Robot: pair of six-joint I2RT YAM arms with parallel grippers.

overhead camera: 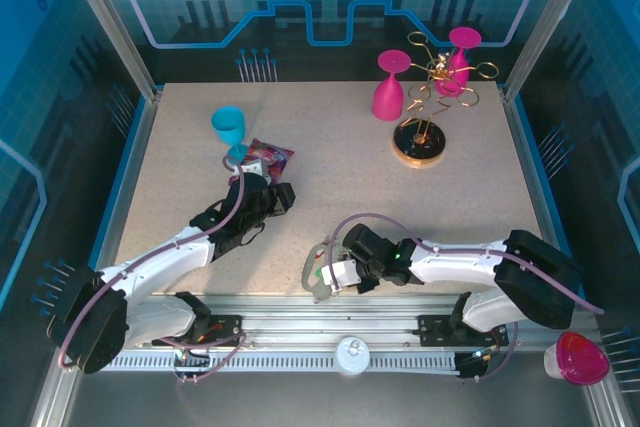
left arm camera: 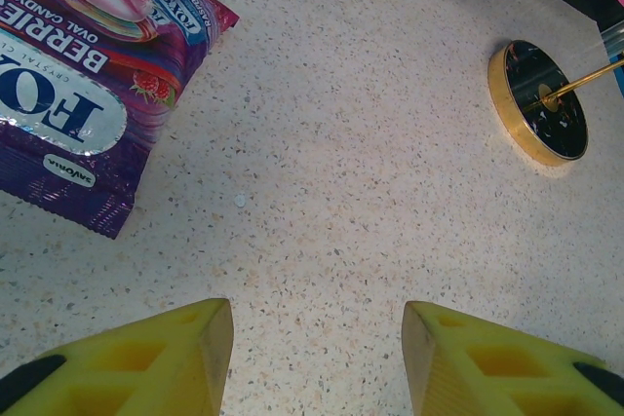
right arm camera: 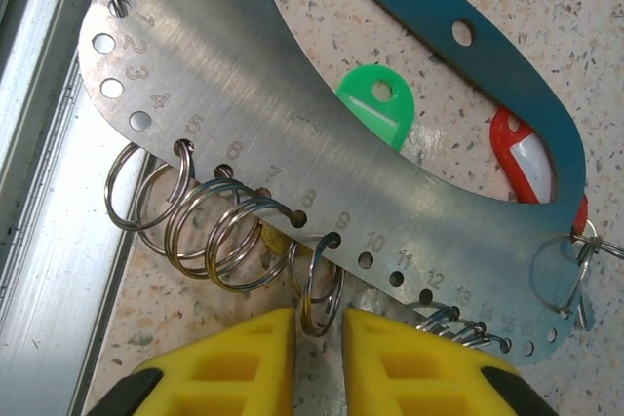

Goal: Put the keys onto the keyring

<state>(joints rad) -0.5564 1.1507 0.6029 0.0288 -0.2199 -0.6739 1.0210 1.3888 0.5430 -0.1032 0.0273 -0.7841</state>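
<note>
Though the tabletop (overhead camera: 330, 147) carries much else, the work sits at the middle of its near edge — there lies the keyring (right arm camera: 244, 94), a flat grey plate hung with split rings. Left gripper (left arm camera: 317, 338): jaws apart and empty, beside the snack packet (left arm camera: 78, 94), nearer the left edge. Right gripper (right arm camera: 319, 323): jaws drawn narrow about one split ring (right arm camera: 338, 280); whether they pinch it cannot be told. Green-tagged key (right arm camera: 375, 104) and red-tagged key (right arm camera: 517, 158) lie loose at the keyring's opening, neither threaded. Step in hand, seemingly: seizing a ring. Next — a firm pinch, then a key brought to it.
</note>
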